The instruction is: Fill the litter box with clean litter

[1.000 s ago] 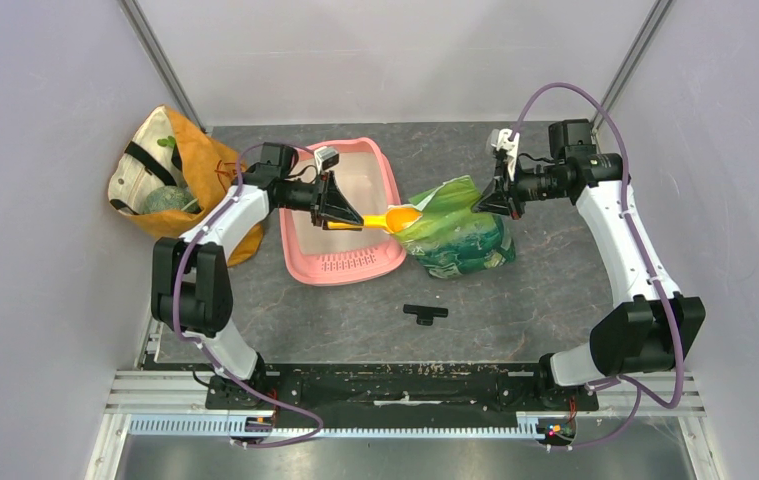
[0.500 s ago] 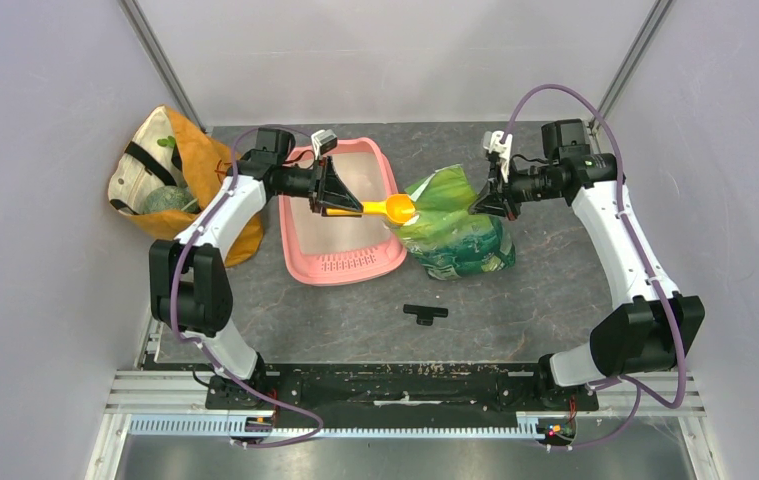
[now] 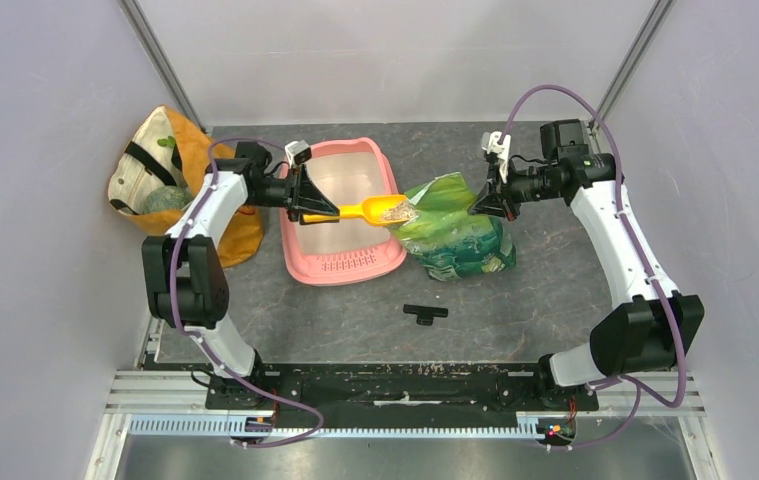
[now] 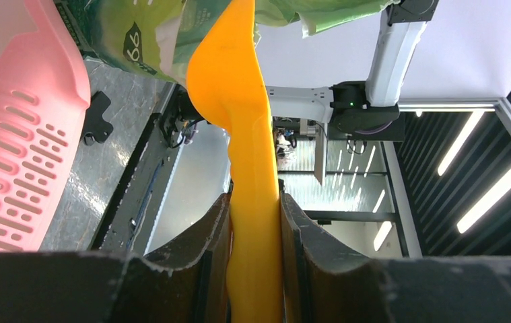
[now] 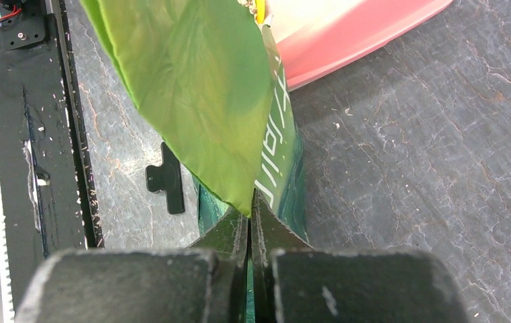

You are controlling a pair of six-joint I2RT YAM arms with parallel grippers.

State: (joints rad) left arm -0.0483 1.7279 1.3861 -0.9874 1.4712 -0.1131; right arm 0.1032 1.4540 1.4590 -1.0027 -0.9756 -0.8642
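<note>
The pink litter box [image 3: 299,258] lies in the middle of the table, pale inside, its slotted lip toward the near side [image 4: 10,155]. My left gripper [image 3: 315,211] is shut on the handle of the orange scoop [image 3: 370,211], held level over the box's right rim. The scoop bowl holds grey-beige litter [image 3: 396,211] at the mouth of the green foil bag [image 3: 460,235]. My right gripper [image 3: 477,203] is shut on the bag's upper edge [image 5: 198,101] and holds it up. In the left wrist view the scoop [image 4: 239,101] runs between the fingers [image 4: 209,242].
An orange-tan fabric bag [image 3: 170,170] stands at the back left. A small black part [image 3: 425,314] lies on the table in front of the green bag, also seen in the right wrist view [image 5: 166,178]. A pink corner of the box [image 5: 347,37] shows there.
My left gripper has drawn back to the left, pulling the scoop out of the bag mouth with litter in its bowl. The right arm and bag have barely moved.
</note>
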